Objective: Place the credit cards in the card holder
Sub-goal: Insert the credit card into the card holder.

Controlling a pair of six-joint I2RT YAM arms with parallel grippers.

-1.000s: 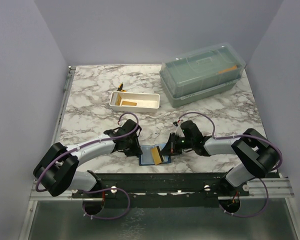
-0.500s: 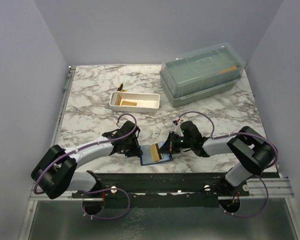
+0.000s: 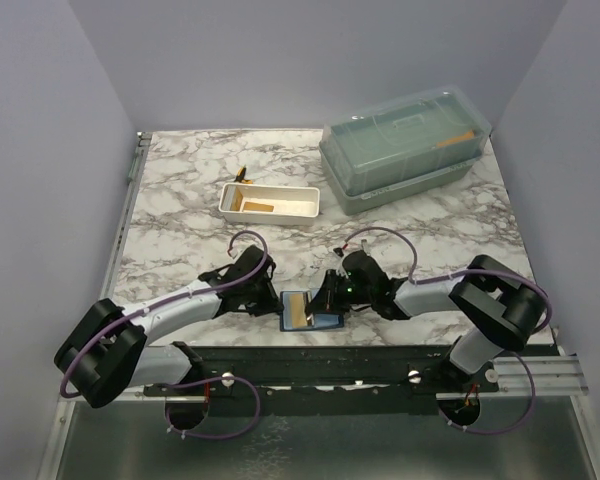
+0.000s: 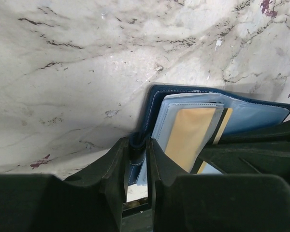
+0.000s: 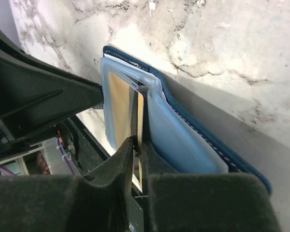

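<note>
The navy card holder (image 3: 326,321) lies open at the table's near edge, between the two arms. The left gripper (image 4: 137,152) is clamped on its left rim. An orange credit card (image 4: 191,137) sits in a clear pocket. The right gripper (image 5: 136,145) has its fingers nearly together about the same card (image 5: 140,113); whether they pinch it I cannot tell.

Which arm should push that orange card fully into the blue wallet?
Right: the right gripper pinches the credit card at the pocket, while the left gripper clamps the card holder's edge.
</note>
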